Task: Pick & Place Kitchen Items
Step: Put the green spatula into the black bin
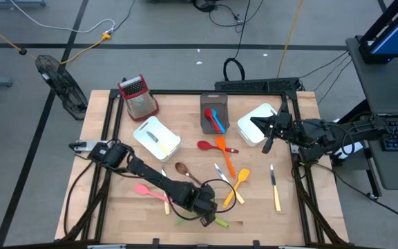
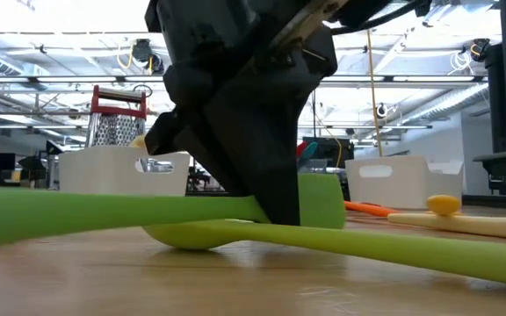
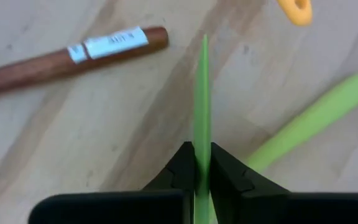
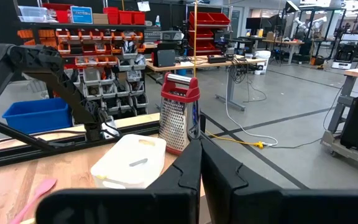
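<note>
My left gripper (image 1: 202, 209) stands near the table's front edge, pointing steeply down, shut on a thin green spatula (image 3: 201, 87) that shows edge-on in the left wrist view. A green spoon (image 2: 393, 248) lies on the table under and beside it, its bowl (image 2: 187, 235) down on the wood. A brown spoon's handle (image 3: 73, 55) lies just beyond. More kitchen items lie mid-table: a red spoon (image 1: 206, 145), an orange spatula (image 1: 224, 155), a pink one (image 1: 147, 190). My right gripper (image 1: 263, 138) waits shut, held level above the right side. My left gripper pinches the green spatula's head, at its base by the neck, between its two fingers, which meet its two broad faces. The fingers come from above, slanting down, and lie across the base of the head. The spatula stands on its narrow edge, about level at table height; whether it is clear of the wood I cannot tell.
A red-topped box grater (image 1: 138, 95) stands at the back left. A white bin (image 1: 156, 137), a dark grey bin (image 1: 213, 114) holding red and blue utensils, and another white bin (image 1: 253, 126) sit mid-table. A yellow-handled knife (image 1: 275, 190) lies at the right.
</note>
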